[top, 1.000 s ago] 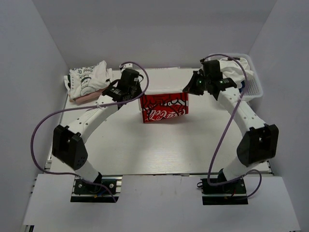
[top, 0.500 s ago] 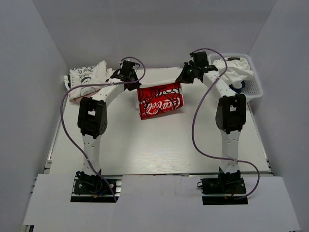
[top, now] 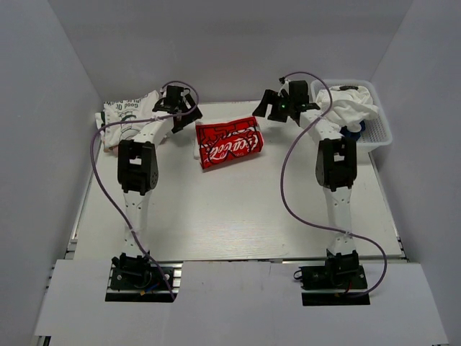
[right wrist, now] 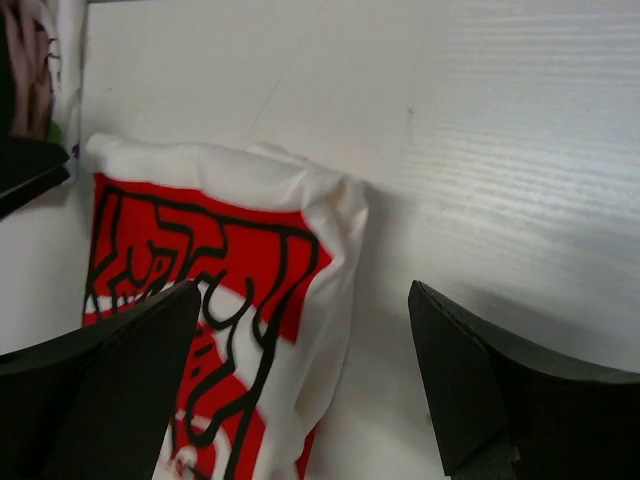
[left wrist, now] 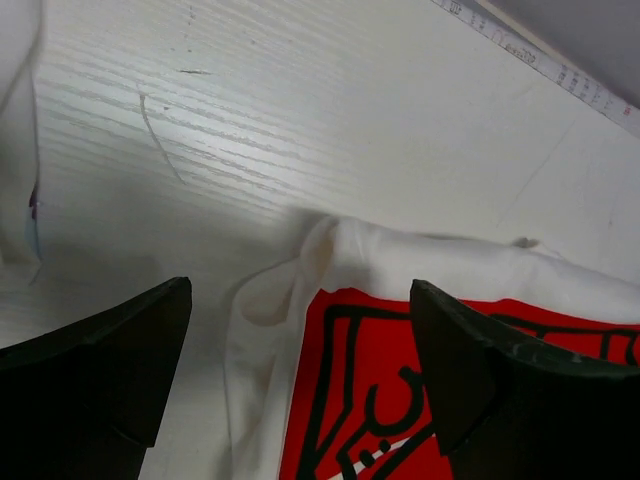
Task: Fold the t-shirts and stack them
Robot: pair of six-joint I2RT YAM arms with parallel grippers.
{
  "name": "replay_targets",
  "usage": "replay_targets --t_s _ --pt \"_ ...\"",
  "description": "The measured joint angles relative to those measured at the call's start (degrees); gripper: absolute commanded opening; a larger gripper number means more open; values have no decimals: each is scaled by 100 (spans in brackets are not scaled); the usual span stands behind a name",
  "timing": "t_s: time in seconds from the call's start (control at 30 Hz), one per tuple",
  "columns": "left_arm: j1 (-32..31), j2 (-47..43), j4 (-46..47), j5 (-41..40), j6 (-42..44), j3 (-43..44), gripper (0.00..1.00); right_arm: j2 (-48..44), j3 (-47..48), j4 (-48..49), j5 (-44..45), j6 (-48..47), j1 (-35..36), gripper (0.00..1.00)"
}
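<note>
A folded white t-shirt with red print [top: 229,142] lies on the table, far centre, free of both grippers. My left gripper [top: 178,114] hangs open just beyond its left corner. In the left wrist view the shirt's red print [left wrist: 400,400] shows between the spread fingers [left wrist: 100,380], with nothing gripped. My right gripper [top: 271,108] stands open beyond the shirt's right corner. The right wrist view shows the shirt's white edge [right wrist: 330,250] below its open jaws. A pile of folded t-shirts [top: 130,119], white with dark lettering over a pinkish one, sits at the far left.
A white lattice basket [top: 380,133] at the far right holds crumpled white cloth [top: 349,108] with some blue beneath. Grey walls close in the back and both sides. Purple cables loop from each arm.
Both grippers have opened and let go of the red-print shirt, which has dropped folded onto the table. Both arms have stretched toward the far edge and moved slightly left.
</note>
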Motion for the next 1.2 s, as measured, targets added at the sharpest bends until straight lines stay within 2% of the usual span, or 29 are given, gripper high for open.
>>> replay_targets --t_s 0.17,0.37,0.47,0.6,0.7,0.77,0.97,1.2 --pt "0 -492 140 39 37 -437 100 -1493 -1259 98 -208 -170 37 90" --pt "-129 -734 568 684 81 -516 100 -2962 -2568 765 -789 -101 343 90" --pt "-188 -713 708 1143 52 -715 100 -2828 -2855 1252 -1207 190 514 90" --pt "-251 -656 872 1523 -7 -1200 100 -1937 -3106 1910 -1652 754 535 90" --pt "-254 -645 957 1665 -31 -1650 100 -1228 -3335 2041 -1731 1069 496 90" --pt "-254 -671 1154 1740 -55 -1843 100 -1071 -3493 2306 -1954 1285 420 90" --pt "-262 -977 1711 1950 -68 -2538 96 -1757 -4459 2474 -1421 1318 505 90" --pt "-791 -2529 1698 1788 260 -4603 95 -3620 -6730 2326 -581 1086 1128 90"
